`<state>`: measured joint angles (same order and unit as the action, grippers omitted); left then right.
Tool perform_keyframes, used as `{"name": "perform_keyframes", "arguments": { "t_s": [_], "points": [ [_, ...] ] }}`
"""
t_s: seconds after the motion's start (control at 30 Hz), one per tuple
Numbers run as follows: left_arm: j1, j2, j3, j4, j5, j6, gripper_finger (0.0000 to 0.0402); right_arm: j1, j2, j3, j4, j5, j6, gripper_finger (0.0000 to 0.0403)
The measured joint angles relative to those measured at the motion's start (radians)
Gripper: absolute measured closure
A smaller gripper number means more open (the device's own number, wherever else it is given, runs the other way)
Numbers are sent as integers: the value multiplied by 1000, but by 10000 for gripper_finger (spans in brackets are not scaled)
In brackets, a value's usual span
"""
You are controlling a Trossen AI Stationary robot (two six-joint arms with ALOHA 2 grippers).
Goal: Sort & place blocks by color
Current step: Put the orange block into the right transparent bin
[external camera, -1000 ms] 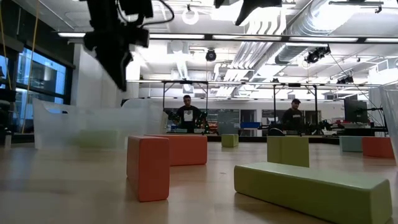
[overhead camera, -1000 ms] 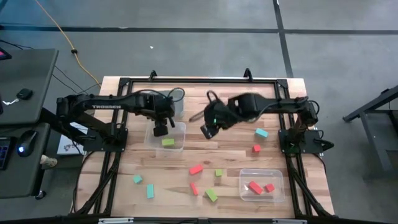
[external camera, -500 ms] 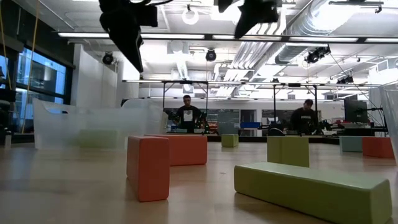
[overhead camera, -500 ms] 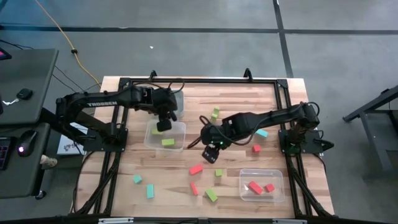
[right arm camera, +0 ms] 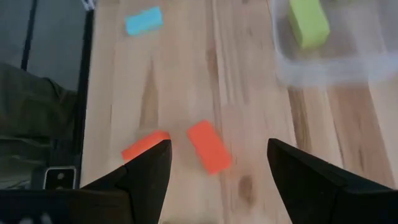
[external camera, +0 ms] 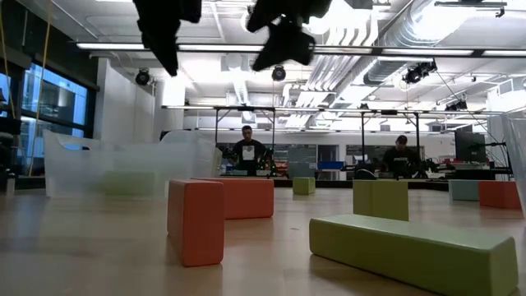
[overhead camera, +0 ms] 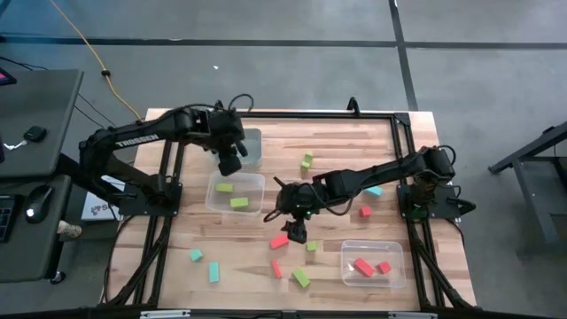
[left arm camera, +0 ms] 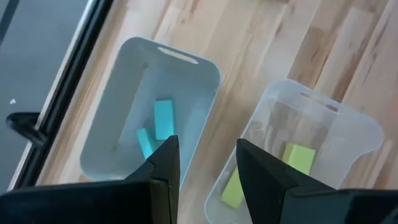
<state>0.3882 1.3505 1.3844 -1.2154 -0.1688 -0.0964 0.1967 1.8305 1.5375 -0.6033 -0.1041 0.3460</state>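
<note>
While the left gripper (overhead camera: pixel 230 165) hangs part-open and empty over the bins, the right gripper (overhead camera: pixel 296 232), spread wide, must descend onto the red-orange block (overhead camera: pixel 280 240) mid-counter.

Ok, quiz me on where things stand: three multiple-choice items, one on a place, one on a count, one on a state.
1. The right gripper hangs over:
A. the bin holding cyan blocks
B. the bin holding red blocks
C. a loose red block mid-table

2. How many red blocks lie in the clear bin by the right arm?
A. one
B. two
C. four

3. The right gripper is:
A. open and empty
B. shut on a green block
C. shut on a red block

Answers:
1 C: the high view puts it right beside that block.
2 B: two red pieces show inside.
3 A: its wrist view shows the jaws wide apart, with nothing between them.
</note>
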Motion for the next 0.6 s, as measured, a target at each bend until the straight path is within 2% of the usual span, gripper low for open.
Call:
{"name": "perform_keyframes", "arguments": {
  "t_s": [0.23, 0.43, 0.6],
  "points": [
    [5, -61, 133, -120, 0, -92, 291, 0, 0, -11, 157, 70, -160, 148],
    [-1, -144, 230, -179, 8, -228, 291, 2, 0, -11, 222, 57, -262, 148],
    [-22, -222, 247, -179, 31, -348, 291, 3, 11, -11, 220, 16, -336, 148]
  ]
}}
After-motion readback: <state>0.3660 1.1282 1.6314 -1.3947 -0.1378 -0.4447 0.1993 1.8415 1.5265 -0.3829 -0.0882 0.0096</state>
